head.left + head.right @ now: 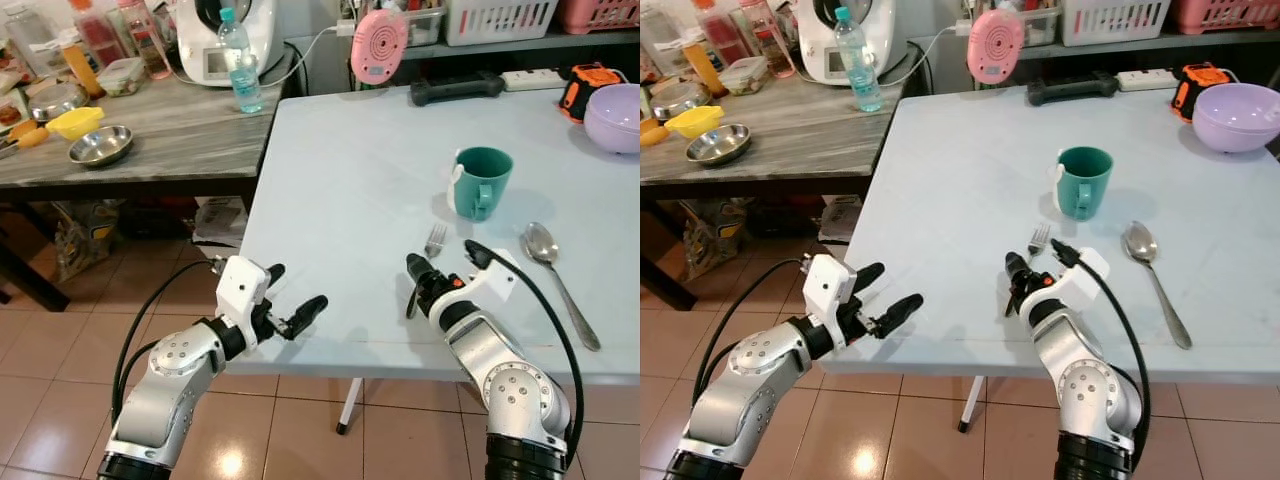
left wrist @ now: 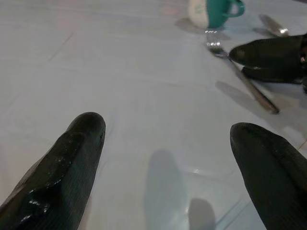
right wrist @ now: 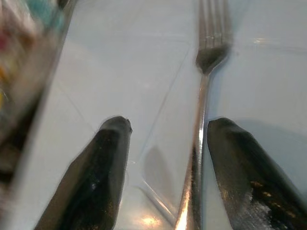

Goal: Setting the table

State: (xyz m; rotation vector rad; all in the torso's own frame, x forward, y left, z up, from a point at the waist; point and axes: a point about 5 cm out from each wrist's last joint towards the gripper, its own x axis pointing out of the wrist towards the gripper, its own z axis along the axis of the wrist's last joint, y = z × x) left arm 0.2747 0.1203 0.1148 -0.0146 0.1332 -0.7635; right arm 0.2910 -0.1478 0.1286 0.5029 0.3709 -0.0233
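Observation:
A silver fork (image 1: 434, 240) lies on the pale blue table (image 1: 340, 190), tines pointing toward a teal mug (image 1: 481, 181). My right gripper (image 1: 447, 260) is open and low over the fork; in the right wrist view the fork handle (image 3: 199, 124) runs between its two fingers (image 3: 108, 158), closer to one of them. A spoon (image 1: 546, 246) lies to the right of the fork. My left gripper (image 1: 293, 292) is open with nothing in it, at the table's front left edge. In the left wrist view it faces the fork (image 2: 240, 76) and the mug (image 2: 216, 12) across bare tabletop.
A purple bowl (image 1: 614, 115) sits at the table's far right, beside an orange tool (image 1: 588, 85). A black object (image 1: 455, 88) and a pink round device (image 1: 379, 45) stand at the back edge. The wooden side table (image 1: 170, 135) on the left holds a water bottle (image 1: 240, 68) and a steel bowl (image 1: 100, 146).

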